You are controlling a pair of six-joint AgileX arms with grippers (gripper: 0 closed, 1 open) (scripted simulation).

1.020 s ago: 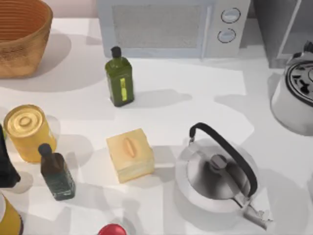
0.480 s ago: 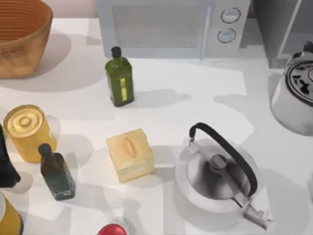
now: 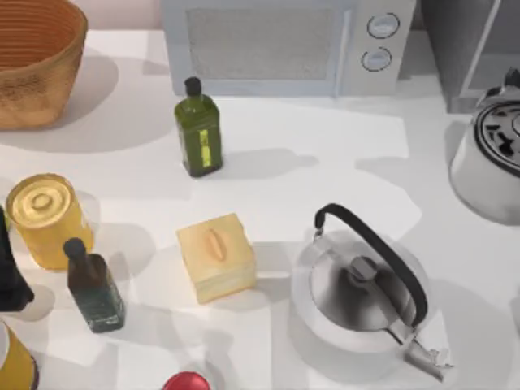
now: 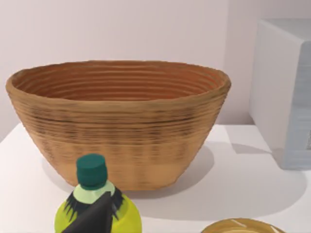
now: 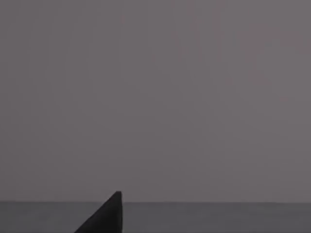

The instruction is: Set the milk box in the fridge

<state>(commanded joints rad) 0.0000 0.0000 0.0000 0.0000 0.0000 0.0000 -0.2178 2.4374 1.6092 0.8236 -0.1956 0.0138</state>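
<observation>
Hovering left gripper (image 4: pixel 95 216) by the basket (image 4: pixel 119 121), over a green-capped bottle (image 4: pixel 97 204); pointing right gripper (image 5: pixel 104 216) at a grey surface; cannot tell either claw's state.

A rendered kitchen: a white bench (image 3: pixel 325 162) carries a microwave (image 3: pixel 284 45), steel kettle (image 3: pixel 361 296), oil bottle (image 3: pixel 198 130), wicker basket (image 3: pixel 36 61), beside a grey fridge (image 3: pixel 463 41).
</observation>
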